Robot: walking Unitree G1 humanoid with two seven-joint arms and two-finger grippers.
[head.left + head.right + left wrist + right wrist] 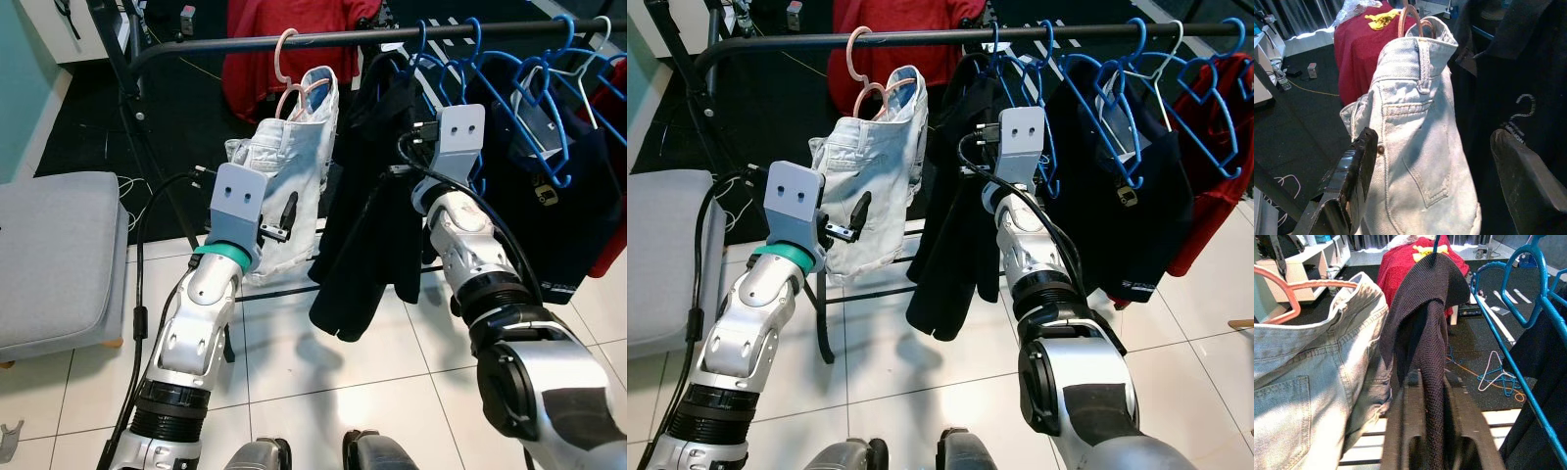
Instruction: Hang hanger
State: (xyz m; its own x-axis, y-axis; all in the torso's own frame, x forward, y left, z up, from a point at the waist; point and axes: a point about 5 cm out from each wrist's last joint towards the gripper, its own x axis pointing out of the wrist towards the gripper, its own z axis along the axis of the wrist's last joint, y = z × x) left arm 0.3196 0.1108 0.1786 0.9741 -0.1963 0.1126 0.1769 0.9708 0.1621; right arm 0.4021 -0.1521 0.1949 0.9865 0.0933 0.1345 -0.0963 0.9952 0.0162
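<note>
Pale denim shorts (289, 166) on pink hanger (294, 73) hooked over rail (245, 47) — left end effector (1440, 181) spread just before them; right end effector (1432, 431) pinching dark knit garment (1425, 333) beside.

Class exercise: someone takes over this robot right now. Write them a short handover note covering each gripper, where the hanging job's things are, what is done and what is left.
Left gripper: open, fingers either side of the light denim shorts, not gripping.
Right gripper: shut on the dark knit garment, which hangs from a blue hanger on the rail.
Done: the pink hanger carrying the shorts is hooked on the rail.
Left: release the dark garment, withdraw both arms.
</note>
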